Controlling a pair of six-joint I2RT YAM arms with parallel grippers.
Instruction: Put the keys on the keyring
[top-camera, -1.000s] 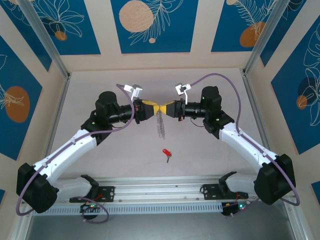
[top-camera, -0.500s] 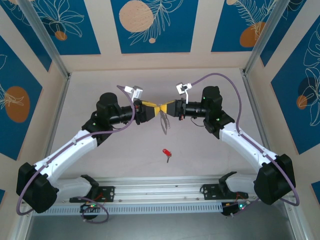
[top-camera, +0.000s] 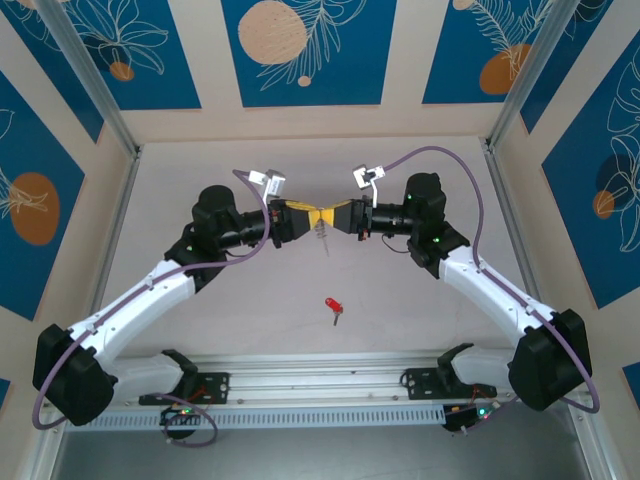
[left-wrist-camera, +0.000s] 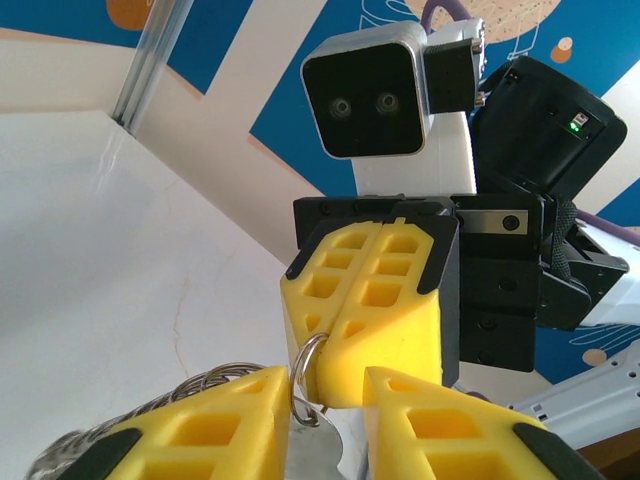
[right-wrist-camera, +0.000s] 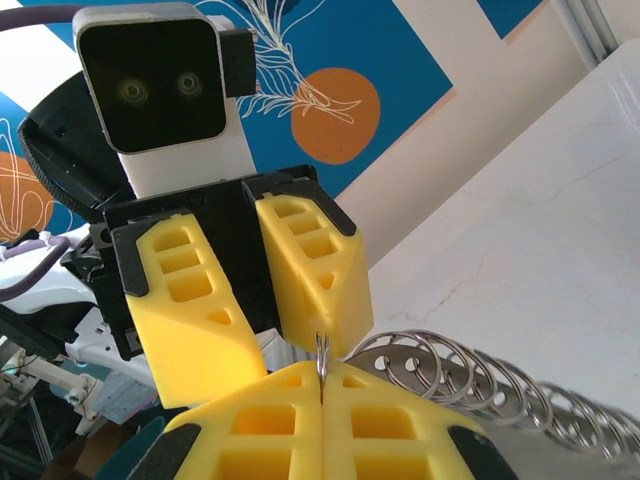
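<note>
My two grippers meet tip to tip above the middle of the table. The right gripper (top-camera: 329, 217) (right-wrist-camera: 322, 376) is shut on a thin silver split ring of the keyring (left-wrist-camera: 305, 372), which stands edge-on in its seam. The keyring's string of silvery rings (right-wrist-camera: 470, 366) and a flat grey plate trail off sideways, and a short part hangs below the tips (top-camera: 322, 238). The left gripper (top-camera: 309, 216) (left-wrist-camera: 327, 380) is open, its yellow fingers partly apart with the held ring against one inner edge. The red-headed key (top-camera: 332, 304) lies on the table nearer the bases, apart from both grippers.
The white table (top-camera: 420, 320) is walled on three sides by beige and blue panels (top-camera: 300, 50). An aluminium rail (top-camera: 320, 385) with the arm bases runs along the near edge. Both arms reach inward, elbows out toward the side walls.
The string of rings hung straight down a second ago, then swung; now only a short part shows below the tips. Both arms have stayed nearly in place.
</note>
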